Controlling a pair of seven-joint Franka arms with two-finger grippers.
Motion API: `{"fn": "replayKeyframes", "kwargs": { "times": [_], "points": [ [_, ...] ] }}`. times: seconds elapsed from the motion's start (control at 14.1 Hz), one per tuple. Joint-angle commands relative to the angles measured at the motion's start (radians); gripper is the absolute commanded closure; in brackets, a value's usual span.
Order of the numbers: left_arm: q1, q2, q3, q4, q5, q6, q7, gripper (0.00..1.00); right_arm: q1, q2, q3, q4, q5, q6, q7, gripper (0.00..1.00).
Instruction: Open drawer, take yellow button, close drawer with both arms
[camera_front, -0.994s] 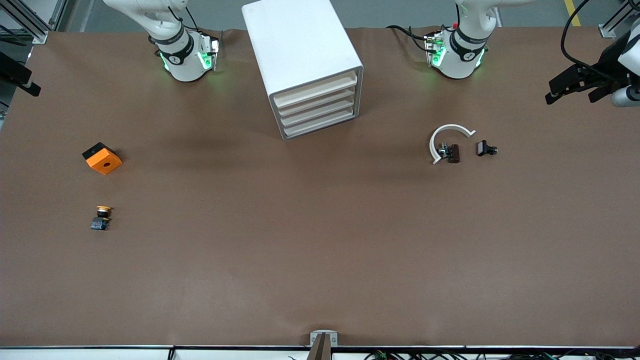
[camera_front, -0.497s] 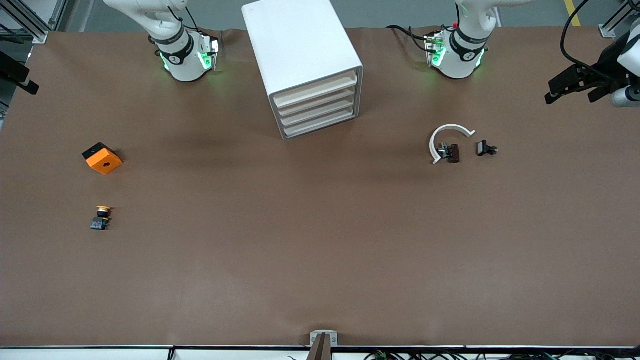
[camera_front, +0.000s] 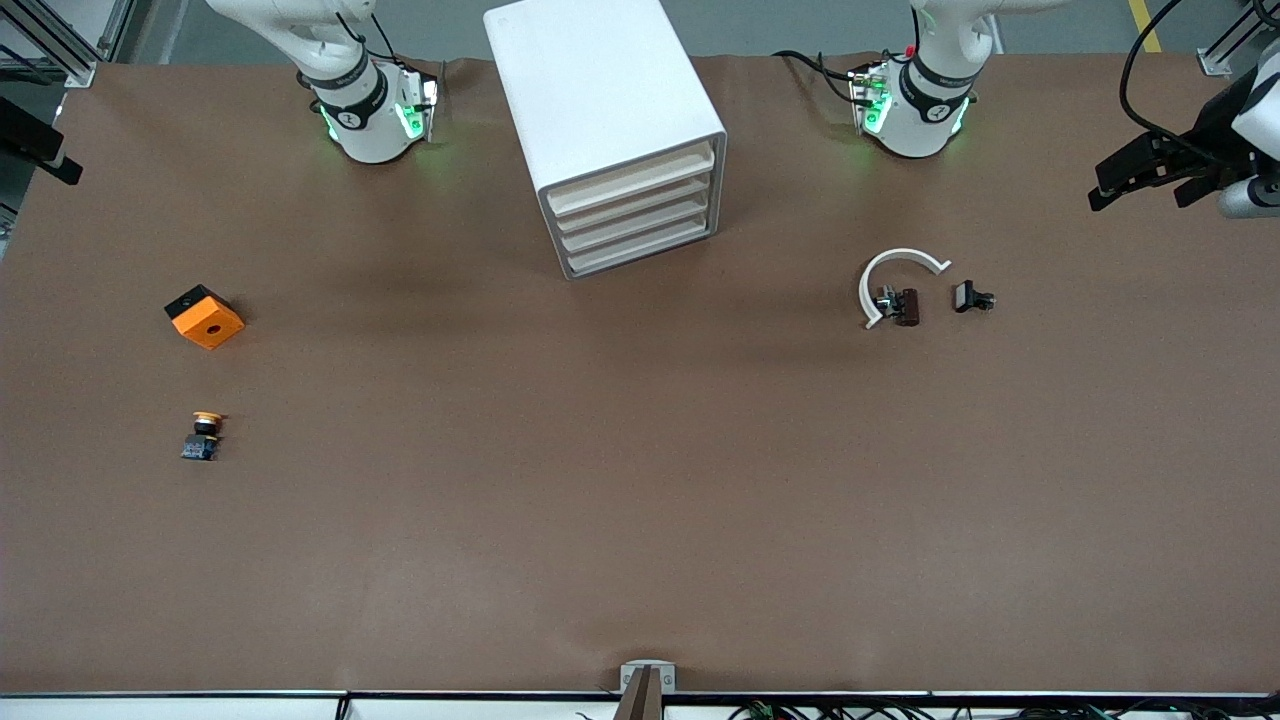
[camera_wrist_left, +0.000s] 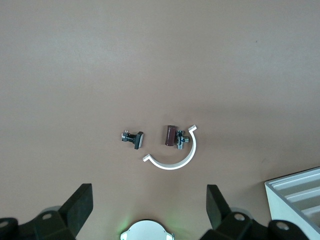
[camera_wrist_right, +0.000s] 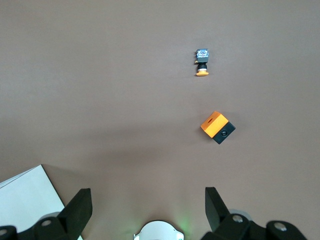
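The white drawer cabinet (camera_front: 610, 120) stands between the arm bases with all its drawers (camera_front: 632, 215) shut. The button (camera_front: 203, 435), with an orange-yellow cap and blue-black base, lies on the table toward the right arm's end, nearer the front camera than the orange block (camera_front: 205, 317). It also shows in the right wrist view (camera_wrist_right: 202, 62). My right gripper (camera_wrist_right: 147, 196) is open and empty, high over its own base; it shows at the front view's edge (camera_front: 40, 155). My left gripper (camera_wrist_left: 149, 192) is open and empty, high over its base, at the other edge (camera_front: 1145, 190).
A white arc (camera_front: 895, 275) with two small black parts (camera_front: 905, 305) (camera_front: 970, 297) lies toward the left arm's end, also in the left wrist view (camera_wrist_left: 175, 160). The orange-and-black block shows in the right wrist view (camera_wrist_right: 217, 127). The cabinet's corner shows in both wrist views (camera_wrist_left: 297, 195) (camera_wrist_right: 30, 200).
Both grippers have hardly moved at the front view's edges. Nothing on the table has moved.
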Motion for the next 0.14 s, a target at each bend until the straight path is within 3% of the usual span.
{"fn": "replayKeyframes", "kwargs": {
  "times": [0.0,0.07],
  "points": [
    [0.000,0.013,-0.002,0.028,0.011,-0.020,0.007,0.00,0.002,-0.006,0.001,0.012,-0.003,-0.016,-0.010,0.00],
    [0.000,0.013,-0.004,0.028,0.011,-0.020,0.007,0.00,0.001,-0.006,0.003,0.015,-0.003,-0.016,-0.009,0.00]
  ]
}}
